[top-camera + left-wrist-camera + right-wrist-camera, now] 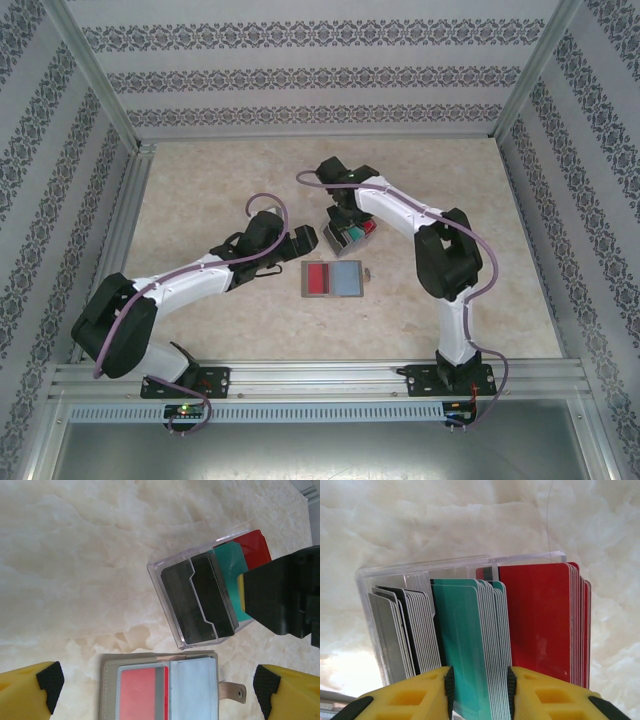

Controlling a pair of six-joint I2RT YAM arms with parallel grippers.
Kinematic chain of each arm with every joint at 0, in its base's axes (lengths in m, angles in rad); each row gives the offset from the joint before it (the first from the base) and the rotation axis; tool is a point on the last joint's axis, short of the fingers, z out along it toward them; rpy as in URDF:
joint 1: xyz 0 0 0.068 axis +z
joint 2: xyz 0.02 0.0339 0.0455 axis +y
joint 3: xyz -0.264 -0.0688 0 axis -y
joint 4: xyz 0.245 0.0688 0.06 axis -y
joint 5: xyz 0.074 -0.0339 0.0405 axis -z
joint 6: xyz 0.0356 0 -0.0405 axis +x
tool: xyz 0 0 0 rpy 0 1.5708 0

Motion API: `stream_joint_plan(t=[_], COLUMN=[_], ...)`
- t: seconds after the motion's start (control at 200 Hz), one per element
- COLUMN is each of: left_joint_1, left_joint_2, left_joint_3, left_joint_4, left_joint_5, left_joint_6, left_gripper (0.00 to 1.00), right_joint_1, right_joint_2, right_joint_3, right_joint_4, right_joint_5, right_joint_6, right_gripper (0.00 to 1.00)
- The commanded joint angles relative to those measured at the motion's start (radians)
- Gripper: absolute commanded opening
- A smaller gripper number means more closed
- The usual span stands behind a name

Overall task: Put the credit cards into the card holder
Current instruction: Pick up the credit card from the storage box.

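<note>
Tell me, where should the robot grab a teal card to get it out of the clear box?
By its free end, pinching the flat faces. The teal cards stand on edge in the clear box, walled on the other sides, so come from the open side, where the right gripper sits.

A cream, marble-patterned tabletop (200, 300) lies evenly lit inside pale striped walls (320, 75) banded with dark floral ornament, framed by slanting aluminium corner posts (95, 75) and a ribbed aluminium rail (320, 378) along the near edge.
</note>
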Motion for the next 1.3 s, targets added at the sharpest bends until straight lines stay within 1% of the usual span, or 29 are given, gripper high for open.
stream_joint_plan(t=[0.0, 0.145, 0.375, 0.52, 0.664, 0.849, 0.939, 1.014, 1.294], left_joint_1=[0.011, 0.012, 0.012, 0.012, 0.012, 0.012, 0.012, 0.012, 0.013], left_joint_2=[-0.030, -0.028, -0.022, -0.016, -0.016, -0.018, -0.016, -0.015, -0.021], left_joint_3=[-0.022, -0.025, -0.028, -0.023, -0.022, -0.023, -0.022, -0.023, -0.028], left_joint_4=[0.010, 0.004, 0.007, -0.001, -0.005, -0.006, -0.008, -0.008, -0.010], left_joint_5=[-0.001, 0.001, 0.005, 0.008, 0.009, 0.006, 0.009, 0.009, 0.007], left_joint_6=[-0.017, -0.017, -0.030, -0.027, -0.030, -0.030, -0.033, -0.031, -0.034], left_gripper=[0.99, 0.99, 0.99, 0.99, 0.99, 0.99, 0.99, 0.99, 0.99], right_joint_1=[0.011, 0.011, 0.015, 0.014, 0.016, 0.014, 0.012, 0.012, 0.006], right_joint_2=[0.029, 0.036, 0.057, 0.060, 0.045, 0.007, 0.001, 0.003, -0.010], right_joint_3=[0.031, 0.038, 0.020, 0.014, 0.011, -0.003, -0.010, -0.007, -0.023], right_joint_4=[-0.051, -0.044, -0.032, -0.029, -0.025, -0.006, -0.005, -0.007, 0.006], right_joint_5=[0.088, 0.106, 0.168, 0.172, 0.175, 0.210, 0.208, 0.197, 0.198], right_joint_6=[-0.029, -0.029, -0.046, -0.052, -0.053, -0.058, -0.056, -0.053, -0.046], right_gripper=[0.34, 0.34, 0.33, 0.32, 0.31, 0.30, 0.29, 0.26, 0.25])
